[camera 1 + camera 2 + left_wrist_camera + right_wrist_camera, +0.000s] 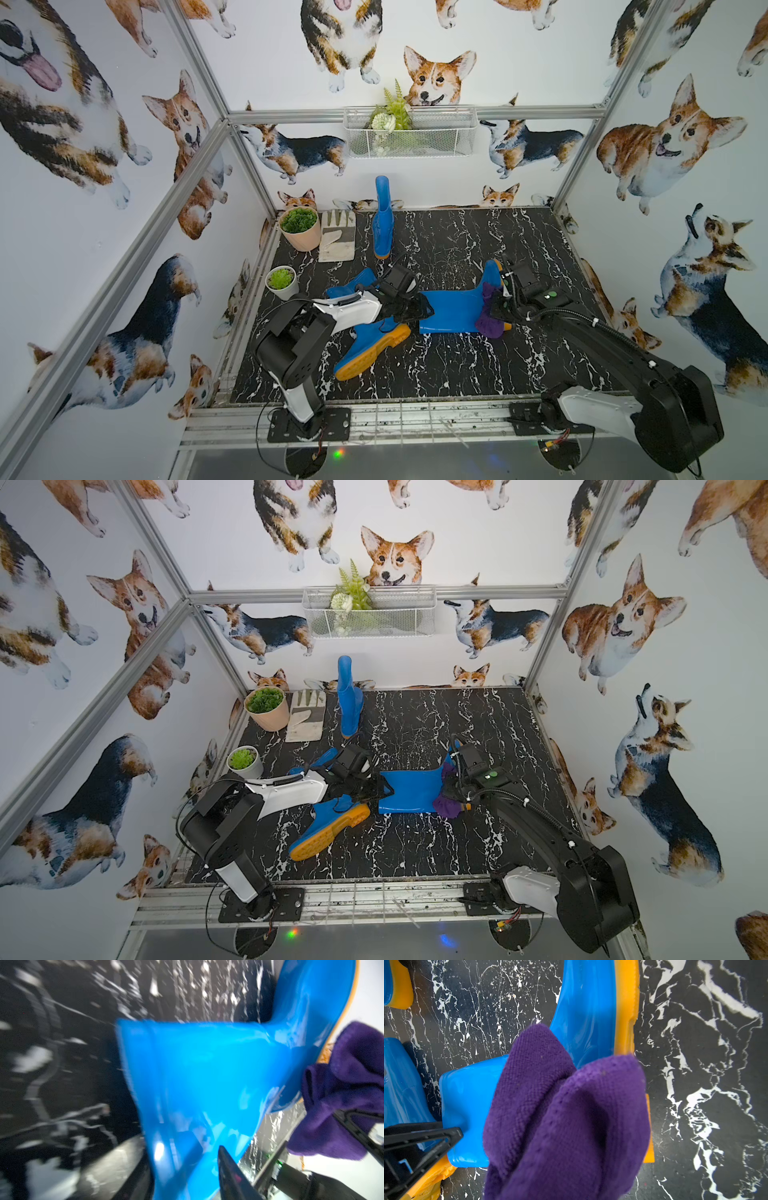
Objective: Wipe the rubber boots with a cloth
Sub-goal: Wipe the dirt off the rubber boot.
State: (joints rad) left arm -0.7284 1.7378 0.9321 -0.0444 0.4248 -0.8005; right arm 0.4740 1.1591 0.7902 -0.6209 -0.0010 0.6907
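lying on its side, boot [451, 309], shaft leftward

Bright, even light is filling the scene; the left wrist view is blurring, glare streaking the boot [207, 1076].

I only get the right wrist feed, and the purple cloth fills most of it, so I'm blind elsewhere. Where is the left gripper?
Observer: The left gripper is at the open top of the lying boot, at the opposite end from the cloth.
Operator: Any other boots around?
Observer: An upright boot stands at the back, beside a work glove.
Operator: More?
Observer: Yes, a third boot lies by the left arm, partly under it.
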